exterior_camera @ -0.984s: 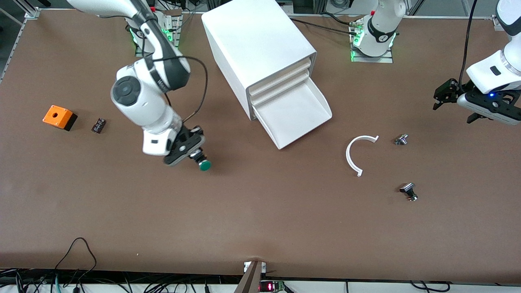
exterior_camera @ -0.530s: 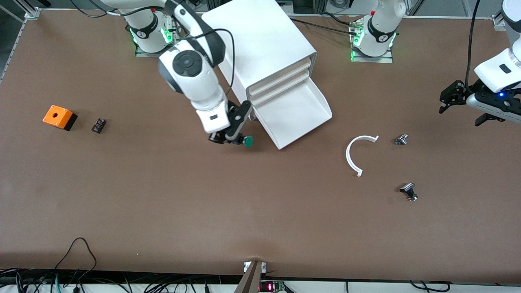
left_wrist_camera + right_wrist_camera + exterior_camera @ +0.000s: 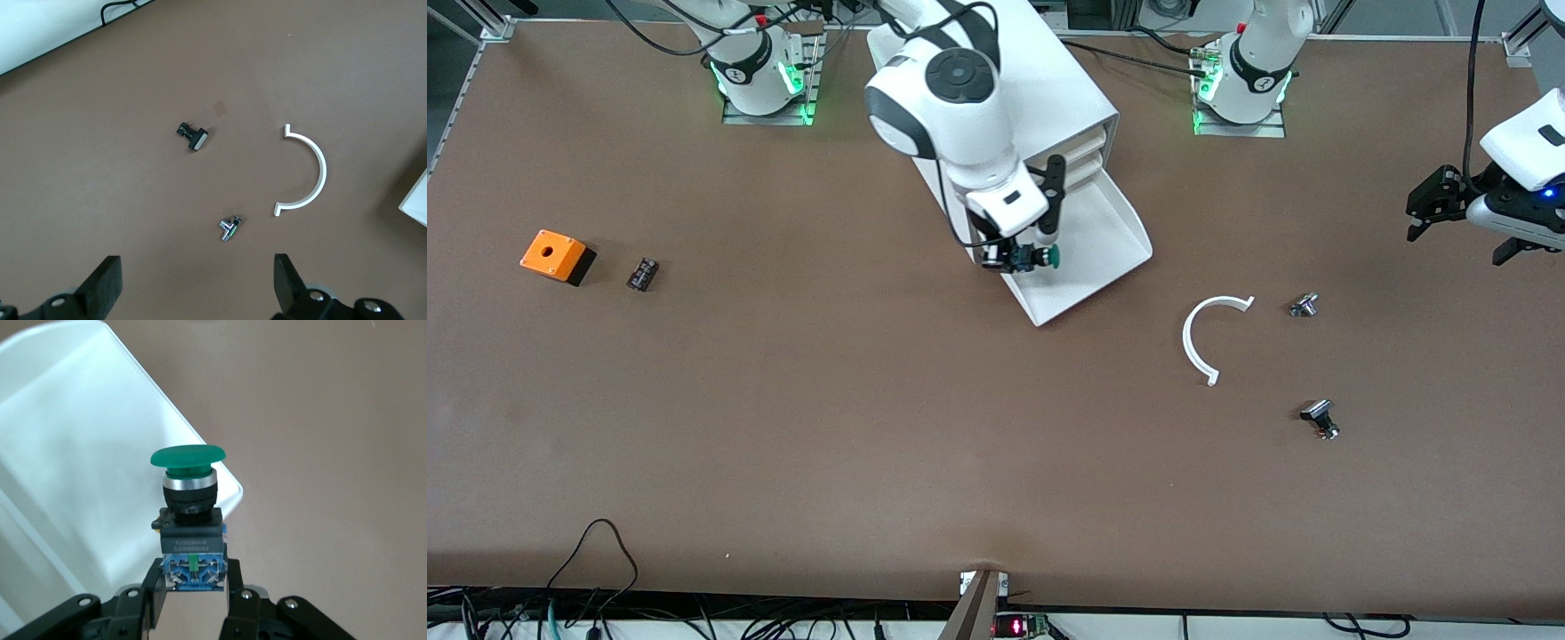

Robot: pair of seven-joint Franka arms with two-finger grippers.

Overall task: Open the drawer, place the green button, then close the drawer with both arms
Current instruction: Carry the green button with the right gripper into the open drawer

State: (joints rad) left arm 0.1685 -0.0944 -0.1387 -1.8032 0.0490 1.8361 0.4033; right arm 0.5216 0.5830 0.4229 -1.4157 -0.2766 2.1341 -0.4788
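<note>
The lowest drawer [image 3: 1092,233] of the white cabinet [image 3: 1060,89] stands pulled out, its tray bare. My right gripper [image 3: 1024,259] hangs over the drawer's rim at the corner toward the right arm's end, shut on the button [image 3: 1049,258]. In the right wrist view the fingers [image 3: 148,590] clamp the blue base of the button [image 3: 188,495], green cap pointing away, with the drawer's tray [image 3: 73,447] below. My left gripper [image 3: 1430,206] waits open in the air over the left arm's end of the table, its jaws wide apart [image 3: 193,283] with nothing between them.
A white C-shaped strip [image 3: 1199,336] and two small metal parts [image 3: 1304,305] [image 3: 1320,418] lie on the table toward the left arm's end. An orange box [image 3: 557,256] and a small black part [image 3: 642,273] sit toward the right arm's end.
The right arm has carried the button from over the table at its own end across to the open drawer. The left gripper has drifted slightly toward the table's end.
</note>
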